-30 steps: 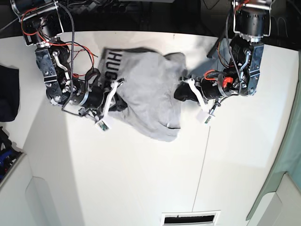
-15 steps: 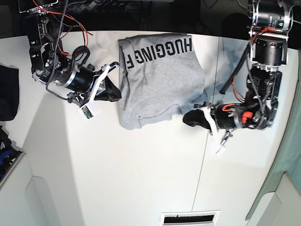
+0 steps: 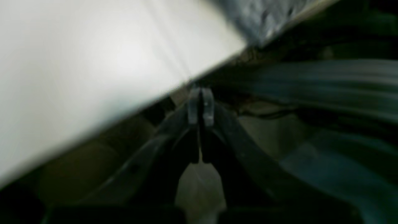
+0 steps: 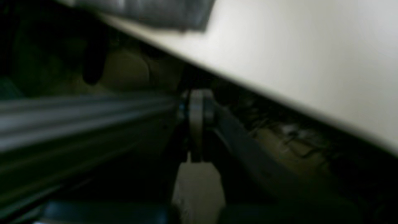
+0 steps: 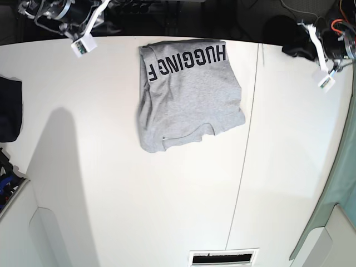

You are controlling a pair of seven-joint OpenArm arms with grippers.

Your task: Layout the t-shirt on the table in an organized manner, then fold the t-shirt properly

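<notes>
Fold step judged complete: one light heather-grey cotton t-shirt (image 5: 189,94), black lettering up, lay folded at 12 o'clock on the one matte white table (image 5: 139,211). My left gripper (image 3: 200,107) and right gripper (image 4: 197,107) were both shut, empty, over the far edge. Next: only parking, perhaps squaring the ragged near hem.

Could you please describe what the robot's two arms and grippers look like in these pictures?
Both arms are black with silver metal parts. The right gripper and the left gripper have dark fingers, and each arm carries a white bracket with a small white camera module. Red wiring shows near the left arm's wrist. Close up, the fingertips look slim, grey and flat.
</notes>
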